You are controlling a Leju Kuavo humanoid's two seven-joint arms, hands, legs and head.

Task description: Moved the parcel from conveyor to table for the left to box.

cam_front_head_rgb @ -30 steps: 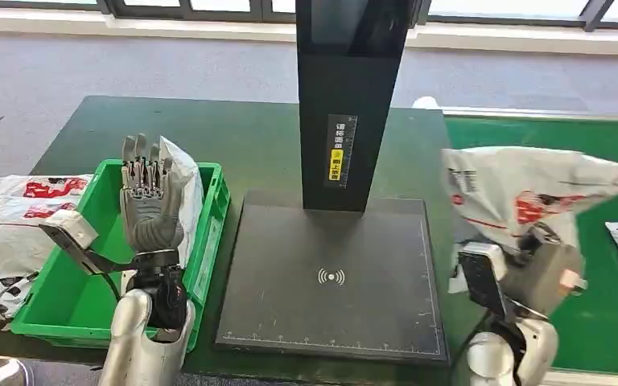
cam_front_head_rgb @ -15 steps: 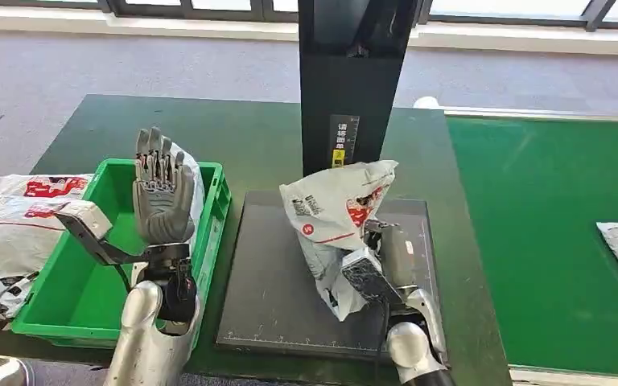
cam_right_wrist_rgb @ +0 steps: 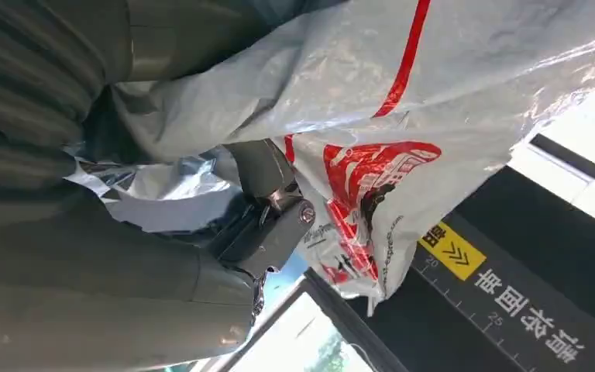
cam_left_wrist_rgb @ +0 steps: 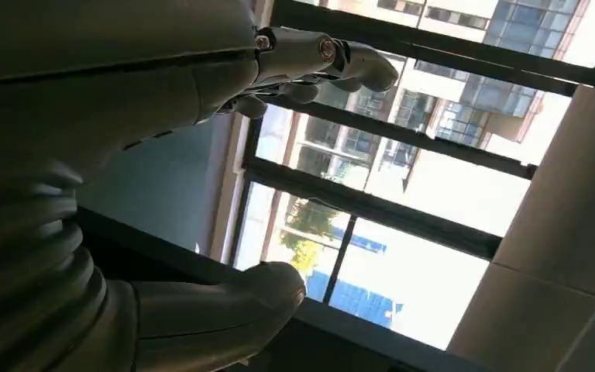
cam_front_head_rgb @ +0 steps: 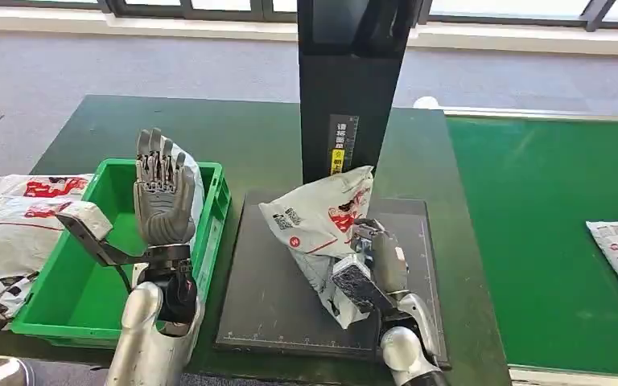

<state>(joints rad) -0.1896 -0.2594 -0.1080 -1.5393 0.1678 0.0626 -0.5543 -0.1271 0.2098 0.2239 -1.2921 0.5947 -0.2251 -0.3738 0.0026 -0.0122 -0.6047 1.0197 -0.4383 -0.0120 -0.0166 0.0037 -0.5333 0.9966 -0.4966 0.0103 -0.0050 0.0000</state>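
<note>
Parcel (cam_front_head_rgb: 322, 221) gripped in right hand (cam_front_head_rgb: 374, 265) above black scanner plate (cam_front_head_rgb: 273, 297); left hand (cam_front_head_rgb: 161, 201) upright, fingers spread, empty.

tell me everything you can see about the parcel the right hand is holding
The parcel is a soft white-grey plastic mailer bag, crumpled and glossy, with red printed logos, a red stripe and small dark text. The right hand grips its lower part and holds it tilted over the black scanner platform, in front of the black post. Whether its bottom touches the platform cannot be told.

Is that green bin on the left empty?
No. The green bin holds one white parcel, propped against its far corner behind the raised left hand.
</note>
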